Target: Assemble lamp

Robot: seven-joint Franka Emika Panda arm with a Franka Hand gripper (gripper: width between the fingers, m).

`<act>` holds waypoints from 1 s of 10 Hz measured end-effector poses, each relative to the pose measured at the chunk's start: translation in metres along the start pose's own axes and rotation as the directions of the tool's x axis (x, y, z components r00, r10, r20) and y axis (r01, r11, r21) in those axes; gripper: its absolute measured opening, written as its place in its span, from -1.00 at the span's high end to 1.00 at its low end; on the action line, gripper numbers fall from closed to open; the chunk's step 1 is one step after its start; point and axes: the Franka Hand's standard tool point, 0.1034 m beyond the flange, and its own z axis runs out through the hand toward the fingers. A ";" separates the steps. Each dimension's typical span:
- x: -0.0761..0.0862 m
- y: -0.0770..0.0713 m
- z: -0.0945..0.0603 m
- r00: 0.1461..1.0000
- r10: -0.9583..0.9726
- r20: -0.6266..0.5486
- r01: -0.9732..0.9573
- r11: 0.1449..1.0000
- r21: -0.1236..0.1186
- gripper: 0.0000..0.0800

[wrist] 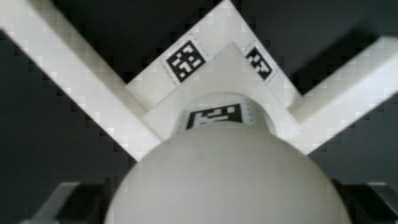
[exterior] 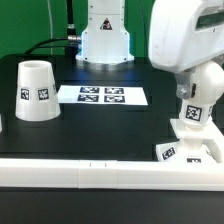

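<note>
The bulb (exterior: pixel 193 115) is grasped by the pincer (exterior: pixel 197 100) at the near right of the black tabletop (exterior: pixel 60 135), held upright directly over the base (exterior: pixel 190 152). Whether its stem touches the base cannot be told. In the wrist view the bulb's rounded head (wrist: pixel 222 170) is seen between two dark fingers (wrist: pixel 50 203), with the tagged base (wrist: pixel 219 75) set in the corner of two white bars (wrist: pixel 71 55). The shade (exterior: pixel 37 90) is stood wide end down at the far left, well apart. The marker board (exterior: pixel 102 96) is laid between them, farther back.
</note>
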 end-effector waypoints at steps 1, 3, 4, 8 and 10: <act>0.000 0.001 0.000 0.994 0.111 0.003 -0.111 0.994 0.000 -0.44; 0.001 0.002 -0.001 0.970 0.243 0.000 -0.243 0.970 0.000 -0.45; 0.001 0.002 -0.001 0.948 0.318 0.000 -0.318 0.948 0.000 -0.45; 0.000 0.003 -0.001 0.869 0.495 -0.001 -0.495 0.869 -0.001 -0.45; -0.002 0.003 -0.001 0.748 0.663 0.001 -0.663 0.748 0.007 -0.45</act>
